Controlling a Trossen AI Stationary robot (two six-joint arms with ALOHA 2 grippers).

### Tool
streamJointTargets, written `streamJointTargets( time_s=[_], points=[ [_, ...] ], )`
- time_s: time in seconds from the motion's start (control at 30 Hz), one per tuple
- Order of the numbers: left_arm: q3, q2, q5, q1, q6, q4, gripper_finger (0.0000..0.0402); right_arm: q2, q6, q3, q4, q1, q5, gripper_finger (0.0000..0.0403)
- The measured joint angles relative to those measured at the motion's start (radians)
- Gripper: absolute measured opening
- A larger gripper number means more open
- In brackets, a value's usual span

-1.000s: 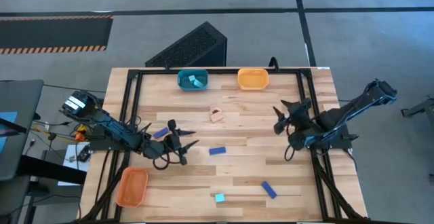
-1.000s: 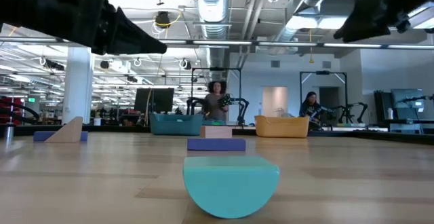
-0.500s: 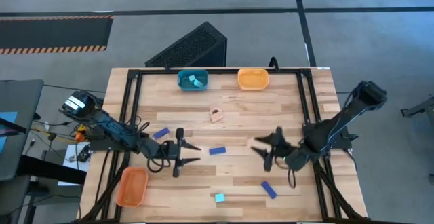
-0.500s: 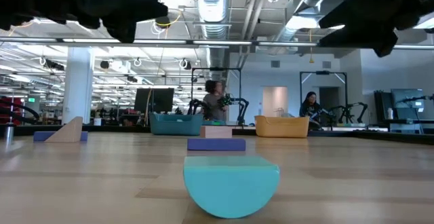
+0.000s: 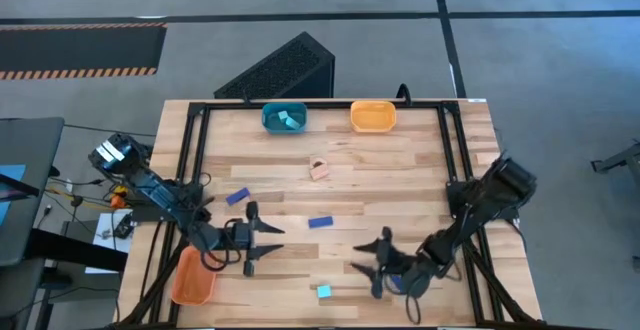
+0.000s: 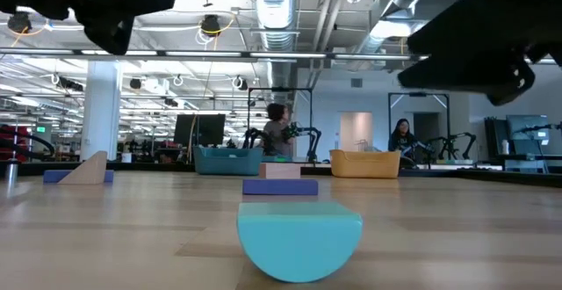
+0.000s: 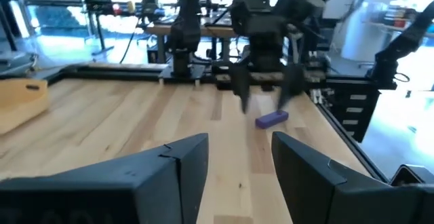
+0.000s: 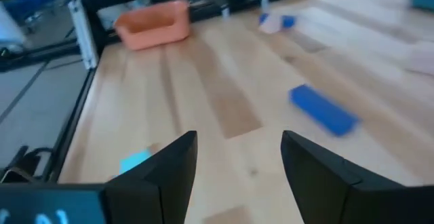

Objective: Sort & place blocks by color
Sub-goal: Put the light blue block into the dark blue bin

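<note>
Wood-plank table (image 5: 420,170), pale boards, black frame rails along its edges. Grey floor around it, a dark slatted panel (image 5: 285,70) just beyond the far edge.

My left gripper (image 5: 262,242) sits above bare planks, fingers spread, nothing between them. Just ahead of its tips and slightly toward the far side lies a dark blue block (image 5: 320,222). Behind it, beside the arm, another blue block (image 5: 237,197). An orange tray (image 5: 192,276) rests close behind, at the near left corner.

My right gripper (image 5: 372,262) is low over the near part of the table, fingers also wide apart and empty. The cyan block (image 5: 323,291) lies just ahead of its tips on the near side; from the right wrist it shows beside one finger (image 8: 133,161). A dark blue oblong block (image 5: 398,282) is right against the gripper body. From the left wrist, that block (image 7: 271,119) lies on the planks under the right gripper.

Further off: a pale tan block (image 5: 319,169) mid-table, a teal tray (image 5: 284,119) holding a cyan block (image 5: 291,120), a second orange tray (image 5: 373,117) at the far edge.

Low view: cyan half-round (image 6: 299,240) close up, open workshop behind, ceiling ducts, two people (image 6: 279,132) at distant benches.
</note>
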Motion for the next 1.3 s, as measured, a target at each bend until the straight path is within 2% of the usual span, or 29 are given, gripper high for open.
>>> streamJointTargets(
  time_s=[0.2, 0.43, 0.73, 0.93, 1.07, 1.3],
  points=[
    [0.0, 0.0, -0.041, -0.034, -0.111, -0.067, 0.0154, 0.145, -0.097, 0.155, -0.019, -0.032, -0.193, 0.0264],
    [0.0, 0.0, -0.133, -0.095, -0.254, -0.178, 0.0181, 0.183, -0.156, 0.263, -0.049, -0.055, -0.371, 0.0266],
    [0.001, 0.02, -0.171, -0.157, -0.35, -0.213, 0.0231, 0.213, -0.177, 0.28, -0.077, -0.083, -0.404, 0.0266],
    [0.04, 0.171, -0.202, -0.159, -0.357, -0.146, 0.0234, 0.302, -0.185, 0.335, -0.082, -0.107, -0.433, 0.0266],
    [0.099, 0.269, -0.2, -0.157, -0.346, -0.141, 0.0234, 0.314, -0.168, 0.344, -0.089, -0.108, -0.433, 0.0266],
    [0.161, 0.312, -0.192, -0.157, -0.303, -0.145, 0.0234, 0.314, -0.138, 0.344, -0.122, -0.107, -0.473, 0.0265]
  ],
)
